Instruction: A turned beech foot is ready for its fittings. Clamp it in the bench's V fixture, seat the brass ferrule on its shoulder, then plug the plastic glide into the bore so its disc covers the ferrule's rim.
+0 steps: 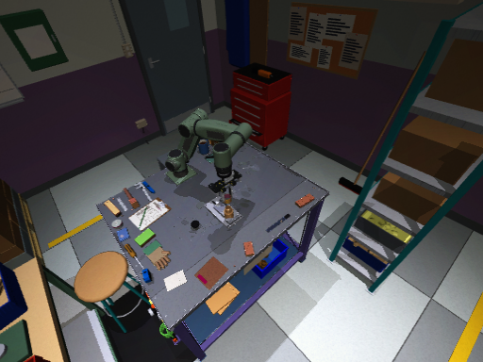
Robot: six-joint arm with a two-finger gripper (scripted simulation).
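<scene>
My gripper [227,193] hangs straight down over the middle of the bench, closed on the brass ferrule [227,198], just above the beech foot [229,210]. The foot stands upright in the V fixture [223,210], a light metal plate near the bench's centre. The black plastic glide [195,224] sits on the bench top a short way left of the fixture, apart from it. The ferrule is small and partly hidden by my fingers.
The bench's right edge runs close in front of an orange block [304,200] and a dark bar [278,222]. A clipboard [149,213], green pad [145,236], glove [159,257] and hand tools crowd the left side. A stool [101,275] stands at the near corner.
</scene>
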